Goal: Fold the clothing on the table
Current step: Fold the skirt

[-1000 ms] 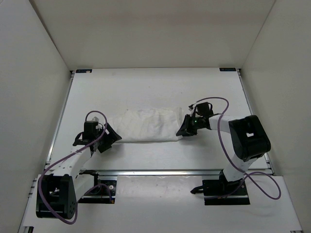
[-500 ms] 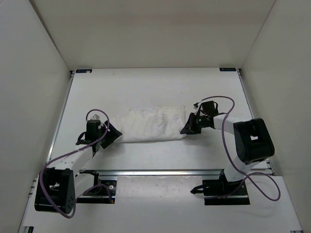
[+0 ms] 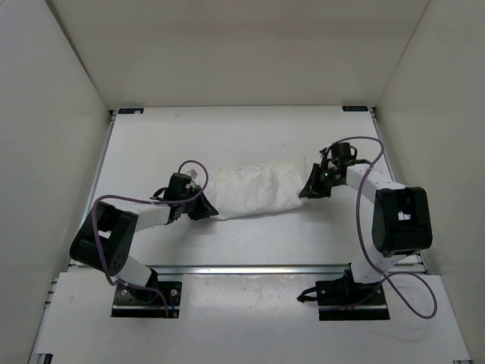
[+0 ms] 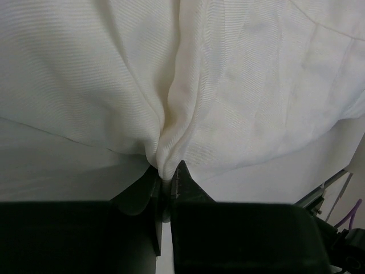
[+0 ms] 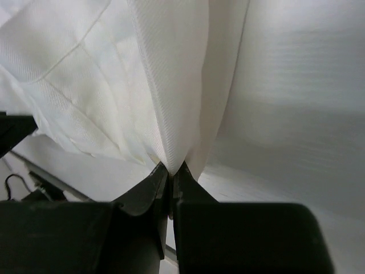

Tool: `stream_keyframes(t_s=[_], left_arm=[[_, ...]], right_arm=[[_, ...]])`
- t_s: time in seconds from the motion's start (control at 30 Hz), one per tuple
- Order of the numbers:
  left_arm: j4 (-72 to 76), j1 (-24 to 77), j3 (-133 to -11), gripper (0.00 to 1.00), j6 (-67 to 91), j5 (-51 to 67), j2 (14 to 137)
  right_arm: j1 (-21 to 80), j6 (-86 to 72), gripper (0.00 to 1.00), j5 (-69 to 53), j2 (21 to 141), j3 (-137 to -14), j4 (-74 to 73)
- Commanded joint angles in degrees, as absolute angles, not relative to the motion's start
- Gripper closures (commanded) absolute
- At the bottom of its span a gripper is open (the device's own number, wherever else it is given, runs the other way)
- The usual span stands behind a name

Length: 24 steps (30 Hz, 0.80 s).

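The clothing (image 3: 254, 191) lies bunched in the middle of the table (image 3: 227, 136). At its left end the left gripper (image 3: 206, 210) has its jaws pinched tight on a fold. At its right end the right gripper (image 3: 309, 189) does likewise, presumably so both ends lift together.

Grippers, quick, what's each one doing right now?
Left gripper: shut, pinching the clothing.
Right gripper: shut, pinching the clothing too.

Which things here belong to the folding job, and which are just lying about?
Job: the clothing; the table; left arm and right arm, jaws shut on the clothing's ends.
Just there: purple cables; metal rail; enclosure walls.
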<state>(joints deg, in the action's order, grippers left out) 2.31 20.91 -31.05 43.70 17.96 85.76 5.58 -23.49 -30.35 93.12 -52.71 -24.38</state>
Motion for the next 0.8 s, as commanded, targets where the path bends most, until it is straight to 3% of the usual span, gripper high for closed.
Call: stream_keyframes(t_s=[0.0,0.17,0.37,0.77], left_arm=[[0.9,22.5,-32.3,1.0,43.0,17.1,88.5],[2.3,23.4,-35.2,1.0,43.2,16.1,91.8],[5.4,22.9,-36.9,1.0,44.4,15.2,93.2],[8.4,21.1,-34.2,1.0,45.9,16.7,91.8]], right_arm=[[3.6,-16.3,1.0,-23.2,90.3,-62.6,-36.4],[9.8,-11.9,1.0,-15.1,93.6,-78.1,-46.7],[25.3,-14.1,1.0,-14.2,100.1,-94.9,-49.2],[42.7,-19.0,1.0,-19.9,116.0,-103.1,-42.5]])
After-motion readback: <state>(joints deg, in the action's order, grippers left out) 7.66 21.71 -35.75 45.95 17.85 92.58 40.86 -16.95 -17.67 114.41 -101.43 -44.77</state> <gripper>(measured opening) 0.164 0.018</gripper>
